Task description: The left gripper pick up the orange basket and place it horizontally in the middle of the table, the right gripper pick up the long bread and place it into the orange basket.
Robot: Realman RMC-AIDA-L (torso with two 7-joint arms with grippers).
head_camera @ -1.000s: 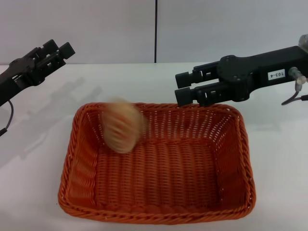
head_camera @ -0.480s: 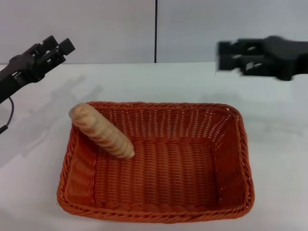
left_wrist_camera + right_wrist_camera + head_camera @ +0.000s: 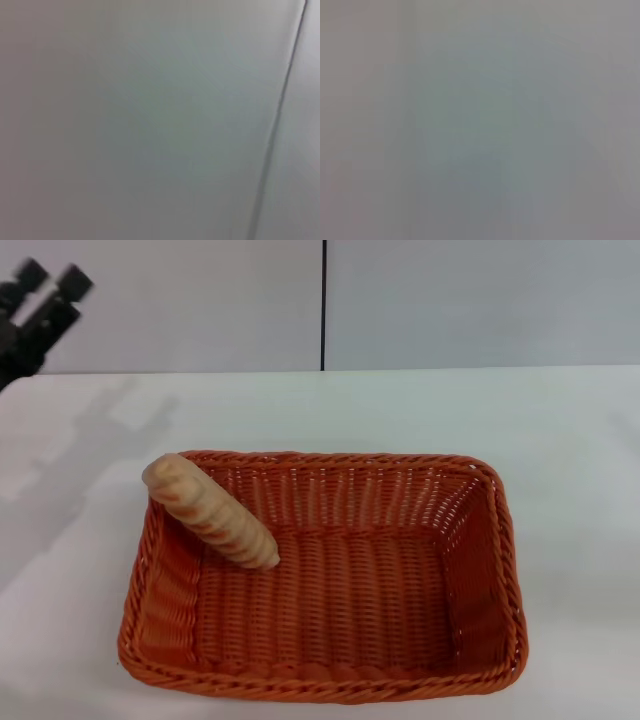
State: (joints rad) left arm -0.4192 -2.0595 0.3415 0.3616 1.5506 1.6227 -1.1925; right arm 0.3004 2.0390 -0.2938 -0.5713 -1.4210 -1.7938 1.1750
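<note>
The orange basket [image 3: 507, 570] lies with its long side across the middle of the white table [image 3: 400, 410] in the head view. Inside it the long bread [image 3: 210, 512] rests slanted: one end is propped on the basket's left rim, the other is down on the woven floor. Nothing holds the bread. My left gripper [image 3: 50, 278] is raised at the far upper left corner, well away from the basket, fingers apart and empty. The right gripper is out of view. Both wrist views show only grey wall.
A grey wall with a dark vertical seam [image 3: 324, 305] stands behind the table. That seam [image 3: 280, 120] also crosses the left wrist view. White tabletop stretches on all sides of the basket.
The bread dropped into the basket and settled against its left wall. The right gripper rose and withdrew to the right, out of the picture. The left gripper pulled up toward the upper left corner.
</note>
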